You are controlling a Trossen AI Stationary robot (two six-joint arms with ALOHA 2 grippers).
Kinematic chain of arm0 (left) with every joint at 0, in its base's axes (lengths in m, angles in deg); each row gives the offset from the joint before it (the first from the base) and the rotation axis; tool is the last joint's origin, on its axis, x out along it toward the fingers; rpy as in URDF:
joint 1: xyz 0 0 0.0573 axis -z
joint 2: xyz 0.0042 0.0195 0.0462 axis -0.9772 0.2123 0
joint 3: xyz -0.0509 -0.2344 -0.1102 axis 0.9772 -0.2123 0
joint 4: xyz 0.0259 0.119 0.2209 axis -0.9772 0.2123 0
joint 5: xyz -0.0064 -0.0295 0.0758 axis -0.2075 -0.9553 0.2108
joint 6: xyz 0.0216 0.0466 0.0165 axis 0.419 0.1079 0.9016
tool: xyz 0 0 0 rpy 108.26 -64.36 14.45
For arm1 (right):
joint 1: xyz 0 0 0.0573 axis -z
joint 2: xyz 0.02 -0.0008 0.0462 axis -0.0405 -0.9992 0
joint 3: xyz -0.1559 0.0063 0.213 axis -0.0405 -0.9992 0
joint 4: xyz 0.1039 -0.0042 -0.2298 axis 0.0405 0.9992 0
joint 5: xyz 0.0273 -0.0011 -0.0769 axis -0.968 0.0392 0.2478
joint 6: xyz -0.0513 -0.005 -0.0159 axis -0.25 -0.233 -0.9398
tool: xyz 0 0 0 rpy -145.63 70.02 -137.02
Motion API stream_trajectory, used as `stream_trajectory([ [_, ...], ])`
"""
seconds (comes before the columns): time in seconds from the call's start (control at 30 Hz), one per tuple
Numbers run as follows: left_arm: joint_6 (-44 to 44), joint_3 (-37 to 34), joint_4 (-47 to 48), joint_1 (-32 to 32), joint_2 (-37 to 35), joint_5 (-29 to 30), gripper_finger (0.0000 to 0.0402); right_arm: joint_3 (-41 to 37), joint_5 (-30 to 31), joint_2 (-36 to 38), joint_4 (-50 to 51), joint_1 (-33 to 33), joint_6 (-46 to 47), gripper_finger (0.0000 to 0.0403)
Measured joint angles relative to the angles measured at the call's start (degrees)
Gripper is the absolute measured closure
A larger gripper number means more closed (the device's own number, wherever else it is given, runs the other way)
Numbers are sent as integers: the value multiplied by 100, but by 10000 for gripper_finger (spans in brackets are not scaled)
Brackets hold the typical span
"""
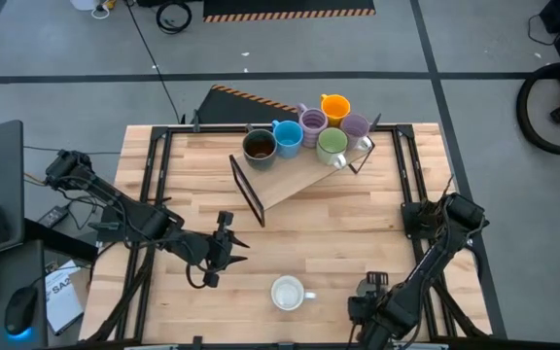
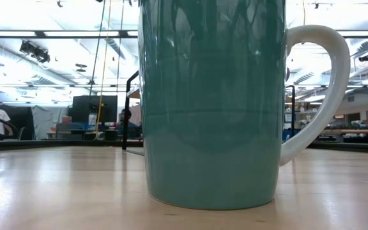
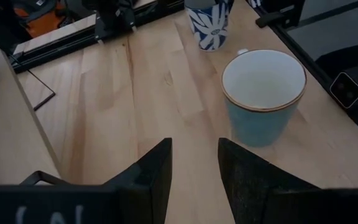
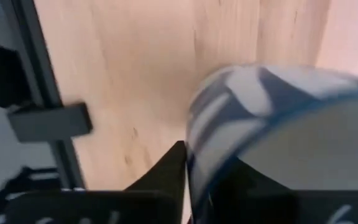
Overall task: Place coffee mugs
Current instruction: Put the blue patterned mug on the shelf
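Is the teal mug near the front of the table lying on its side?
No. In the left wrist view the teal mug stands upright on the table, its open mouth facing up.

The high view looks straight down on the whole table [image 1: 358,233]. The low view sits at tabletop level, almost against a teal mug [image 2: 209,102]. The left wrist view looks forward and down, the right almost straight down; the left shares that teal mug [image 3: 263,96].

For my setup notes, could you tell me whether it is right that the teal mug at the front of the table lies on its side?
Not quite: the teal mug stands upright on its base with its opening up, not on its side. The low view shows this. It is indeed at the front of the table.
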Motion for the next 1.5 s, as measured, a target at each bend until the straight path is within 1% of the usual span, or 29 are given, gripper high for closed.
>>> stream_trajectory([
  [0.1, 2, 0, 1, 0, 0, 1, 265, -34, 99, 0, 127, -2, -354, 364],
  [0.17, 4, 0, 0, 0, 0, 2, 265, -41, 260, 3, 247, -2, -661, 374],
  [0.37, 23, 0, -5, 0, 0, 2, 265, -41, 685, 253, 833, 92, -1566, 369],
  [0.43, 157, 0, 0, 0, -6, 1, 265, -41, 765, 398, 941, 252, -1829, 362],
  [0.53, 521, 0, 22, -39, -9, -54, 265, -41, 819, 660, 1059, 626, -2297, 362],
  [0.6, 736, 0, 37, -188, -9, -406, 265, -39, 829, 805, 1001, 917, -2701, 368],
  [0.73, 746, -3, 18, -679, -9, -1369, 265, -39, 839, 1101, 1037, 1514, -3603, 373],
  [0.93, 745, -292, -285, -1192, -21, -2091, 265, -30, 910, 1366, 1028, 2287, -4870, 364],
  [1.13, 839, -389, -391, -1454, -49, -2371, 265, 247, 818, 1386, 1180, 2936, -5786, 368],
  [1.23, 1206, -389, -392, -1589, -247, -2539, 265, 506, 925, 1381, 1243, 3237, -6203, 366],
  [1.33, 1449, -388, -348, -1803, -476, -2553, 265, 804, 1004, 1384, 1267, 3551, -6553, 366],
  [1.5, 1458, -387, -350, -2043, -808, -2560, 265, 1314, 1023, 1384, 1440, 4055, -6822, 366],
])
